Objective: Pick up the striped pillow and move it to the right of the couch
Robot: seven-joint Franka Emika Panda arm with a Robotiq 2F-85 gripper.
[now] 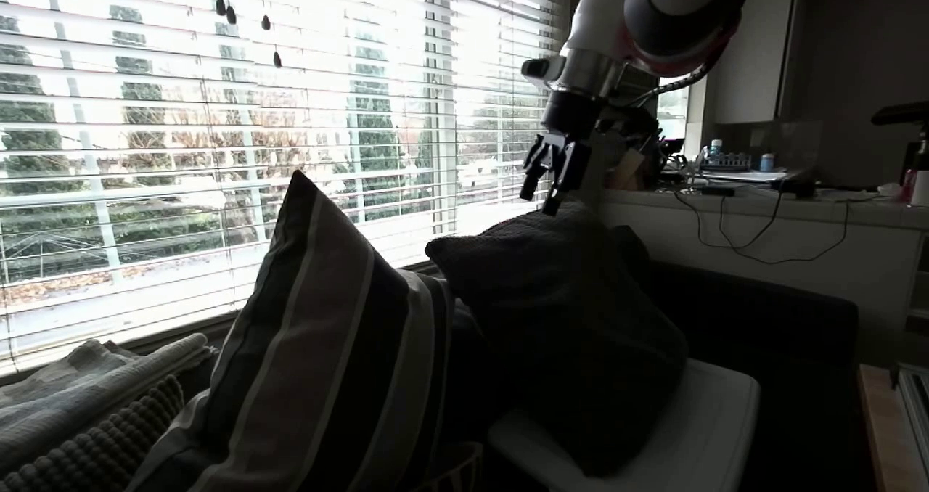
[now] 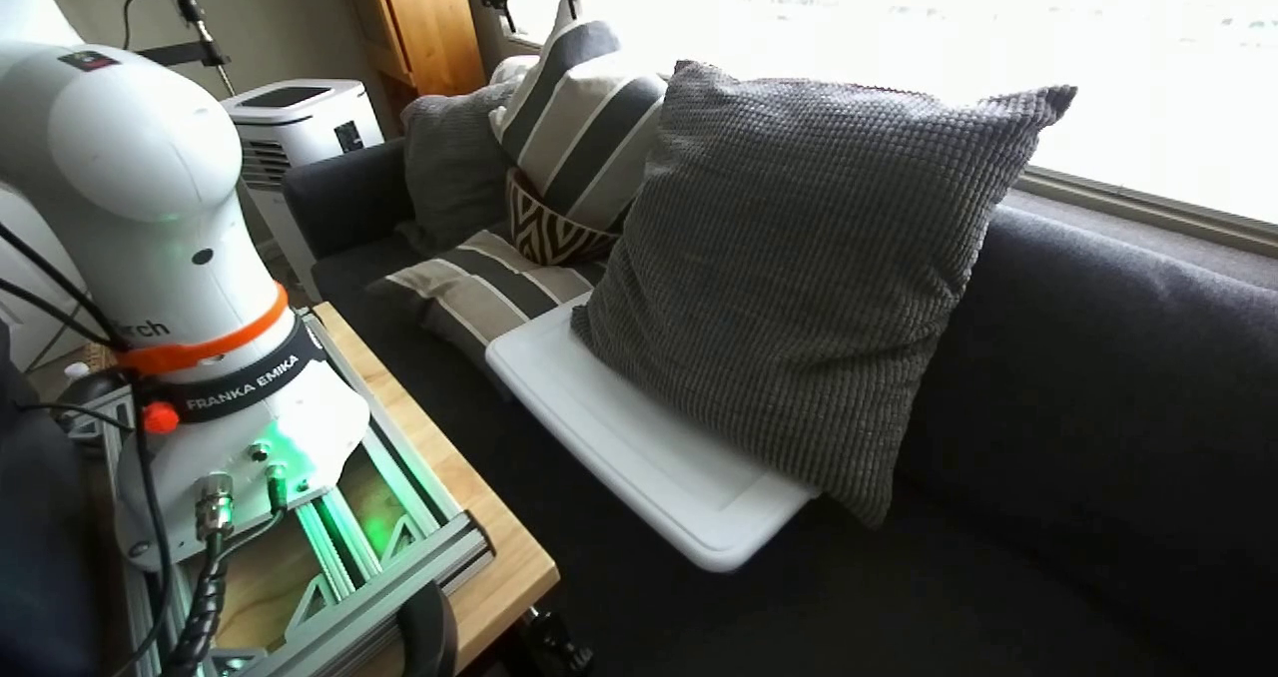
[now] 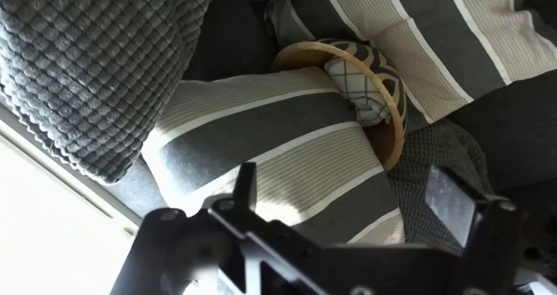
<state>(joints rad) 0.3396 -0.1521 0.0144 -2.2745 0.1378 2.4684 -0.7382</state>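
A striped pillow (image 1: pixel 305 376) stands upright and tilted on the couch; it also shows in an exterior view (image 2: pixel 589 128) and in the wrist view (image 3: pixel 304 155). Another striped pillow (image 2: pixel 489 278) lies flat on the seat and also shows in the wrist view (image 3: pixel 435 38). The dark couch (image 2: pixel 1118 377) runs along the window; its far part shows in an exterior view (image 1: pixel 762 310). My gripper (image 3: pixel 348 195) is open and empty, above the upright striped pillow and apart from it. The gripper also shows in both exterior views (image 1: pixel 541 202) (image 2: pixel 544 20).
A big ribbed grey cushion (image 2: pixel 799 248) leans on a white lid-like board (image 2: pixel 639 457). A patterned basket (image 3: pixel 394 95) holding a checked cloth touches the upright pillow. Another grey cushion (image 2: pixel 454 163) sits by the armrest. Window blinds (image 1: pixel 218 151) stand behind the couch.
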